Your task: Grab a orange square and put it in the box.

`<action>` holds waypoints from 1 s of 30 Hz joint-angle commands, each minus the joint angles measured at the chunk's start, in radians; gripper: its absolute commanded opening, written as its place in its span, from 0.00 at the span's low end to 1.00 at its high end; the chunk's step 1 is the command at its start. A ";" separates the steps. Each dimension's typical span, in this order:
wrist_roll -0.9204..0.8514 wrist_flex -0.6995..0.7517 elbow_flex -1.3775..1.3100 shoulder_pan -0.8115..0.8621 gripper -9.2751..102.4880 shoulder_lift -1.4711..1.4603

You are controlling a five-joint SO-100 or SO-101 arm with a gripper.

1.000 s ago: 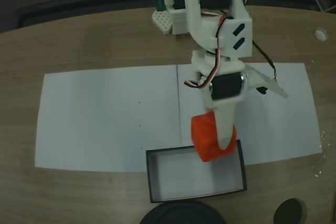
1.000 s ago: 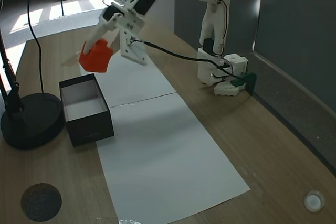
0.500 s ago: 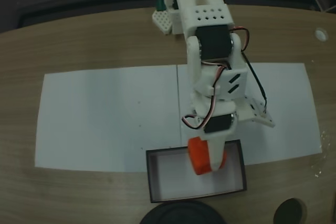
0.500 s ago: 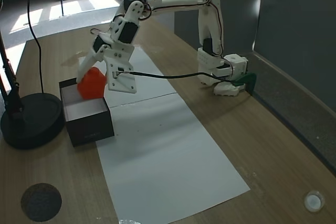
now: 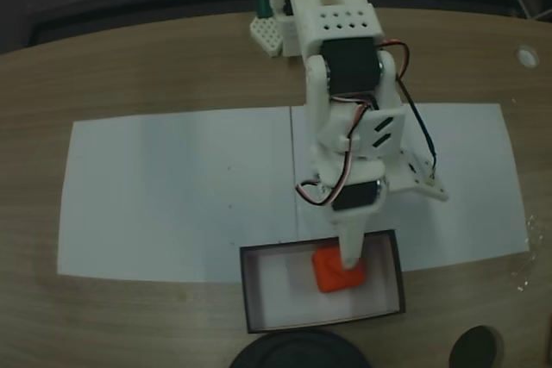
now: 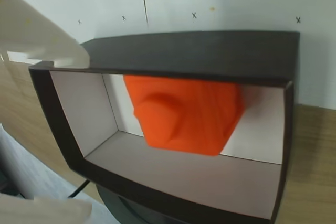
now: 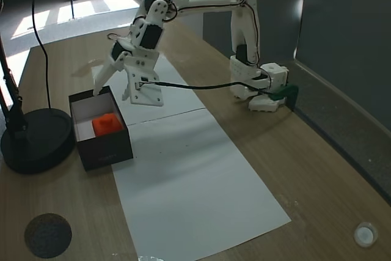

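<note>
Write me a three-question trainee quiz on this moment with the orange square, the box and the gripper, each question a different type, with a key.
1. True or false: the orange square lies inside the box.
2. Multiple choice: in a fixed view, the gripper is
A. shut on the orange square
B. open, above the box's far end
C. resting on the white paper
3. Fill in the blank: in a fixed view, the dark round base stands on the box's ____ side.

Key:
1. True
2. B
3. left
</note>
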 commanded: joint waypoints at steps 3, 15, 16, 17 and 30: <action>-0.003 0.149 -0.080 -0.006 0.11 0.373; 0.006 0.430 0.104 0.005 0.11 1.134; -0.003 0.430 0.164 0.006 0.11 1.197; -0.005 0.430 0.230 0.006 0.11 1.264; -0.006 0.238 0.845 0.008 0.11 1.957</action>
